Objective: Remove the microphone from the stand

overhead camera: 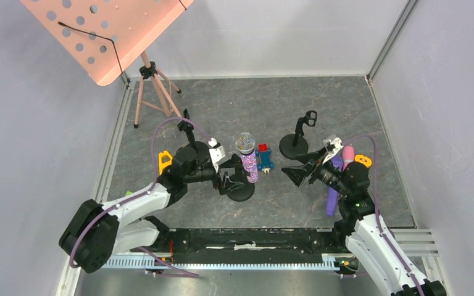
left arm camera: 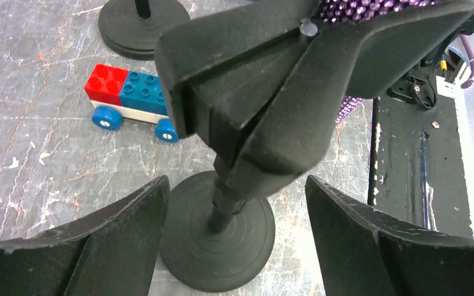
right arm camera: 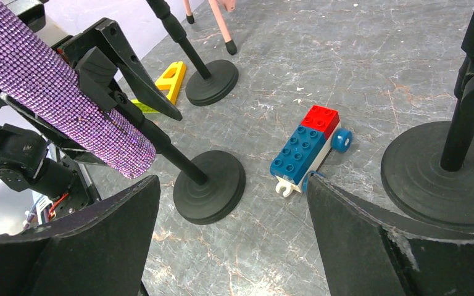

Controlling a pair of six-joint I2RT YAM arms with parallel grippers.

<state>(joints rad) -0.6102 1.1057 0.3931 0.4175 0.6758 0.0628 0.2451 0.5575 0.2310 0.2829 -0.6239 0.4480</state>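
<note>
The microphone (overhead camera: pixel 247 159) has a purple glitter body and a silver mesh head. It sits tilted in the clip of a black stand (overhead camera: pixel 241 192) at the centre. My left gripper (overhead camera: pixel 229 174) is open right beside the stand's pole, below the clip. In the left wrist view the clip (left arm camera: pixel 271 80) fills the middle, the purple body (left arm camera: pixel 370 9) shows at the top, and the open gripper (left arm camera: pixel 237 237) straddles the round base (left arm camera: pixel 219 243). My right gripper (overhead camera: pixel 297 168) is open and empty, to the right of the stand. Its view shows the microphone (right arm camera: pixel 62 92), the base (right arm camera: pixel 210 185) and the gripper (right arm camera: pixel 231 246).
A red and blue toy brick car (overhead camera: pixel 264 156) lies right of the microphone. An empty stand (overhead camera: pixel 295 144) is behind my right gripper, another (overhead camera: pixel 187 127) behind my left arm. A pink music stand (overhead camera: pixel 108 31) is at the back left. A plain purple stick (overhead camera: pixel 333 191) lies under my right arm.
</note>
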